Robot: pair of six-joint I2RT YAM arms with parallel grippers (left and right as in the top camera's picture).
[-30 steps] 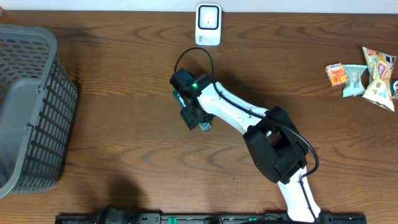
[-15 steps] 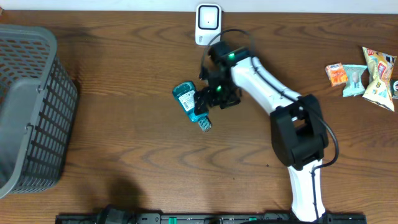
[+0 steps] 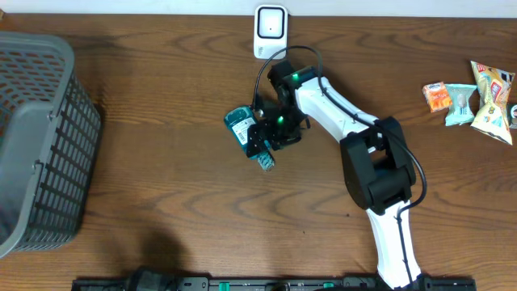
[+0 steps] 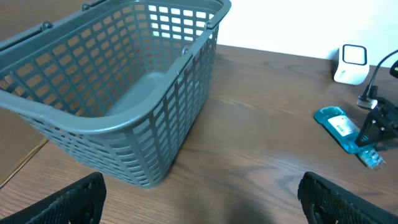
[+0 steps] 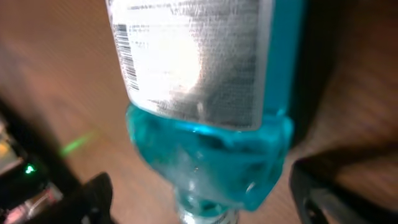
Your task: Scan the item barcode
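1. The teal bottle point(image 3: 239, 124) lay flat on the desk point(image 3: 161, 202), near the white scanner point(image 3: 270, 32).
2. The right fingers point(image 5: 339, 190) stood spread either side of its neck end, apparently not clamping it.
3. The left fingers point(image 4: 68, 202) gaped wide, holding nothing, beside the basket point(image 4: 124, 93).

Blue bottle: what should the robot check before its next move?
1. The bottle lies flat on the table: ok.
2. The right gripper is open, one finger on each side of the bottle's neck: ok.
3. Its fingers touch the bottle: cannot tell.
4. The barcode shows on the label: ok.
5. The barcode is turned toward the scanner: not ok, it faces up.
6. The left gripper is open and out of the way, by the basket: ok.
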